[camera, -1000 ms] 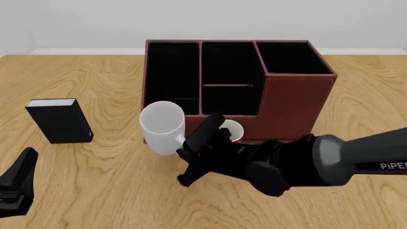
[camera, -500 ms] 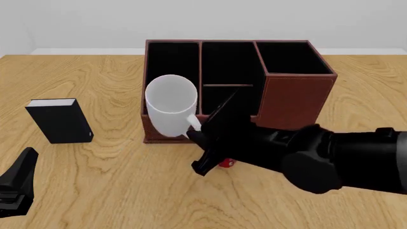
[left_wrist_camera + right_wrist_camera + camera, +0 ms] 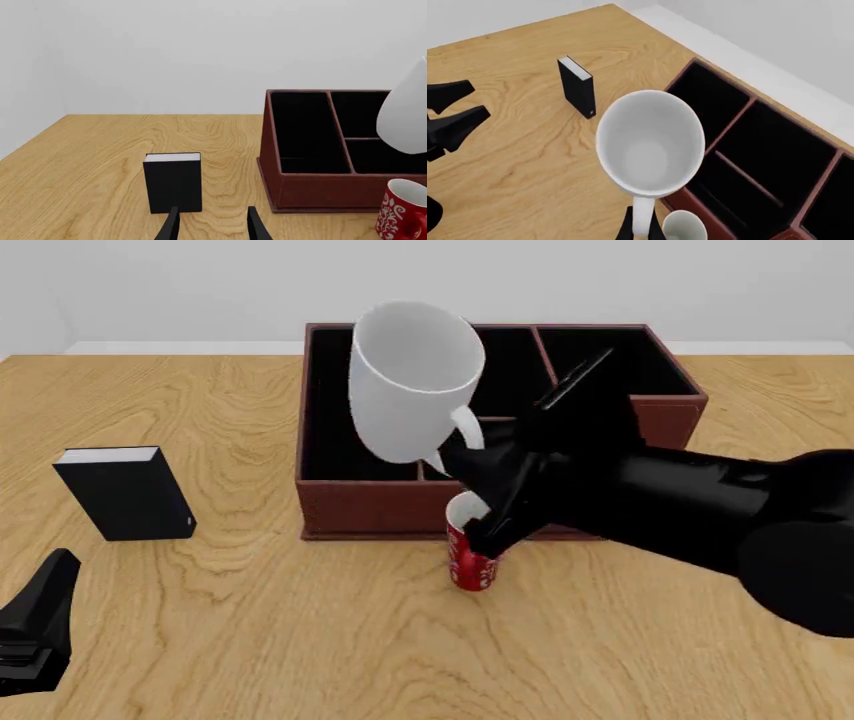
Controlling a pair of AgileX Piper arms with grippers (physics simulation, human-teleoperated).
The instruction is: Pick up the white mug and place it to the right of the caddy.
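Observation:
The white mug (image 3: 414,380) hangs tilted in the air above the caddy's left and middle compartments, held by its loop handle (image 3: 463,430) in my right gripper (image 3: 483,455), which is shut on it. The right wrist view looks into the mug's mouth (image 3: 650,142); its side shows in the left wrist view (image 3: 405,117). The dark reddish-brown caddy (image 3: 367,505) stands at the table's middle back, also in the left wrist view (image 3: 313,187) and right wrist view (image 3: 747,145). My left gripper (image 3: 30,625) rests low at the front left, its fingers (image 3: 172,227) apart and empty.
A slim red mug with white swirls (image 3: 473,560) stands just in front of the caddy, under my right arm (image 3: 694,505); it also shows in the left wrist view (image 3: 403,210). A small black book-like box (image 3: 124,492) stands at the left.
My right gripper has lifted the white mug up and to the right, from table height at the caddy's front left to above the caddy. The red mug is now uncovered. The left arm is still.

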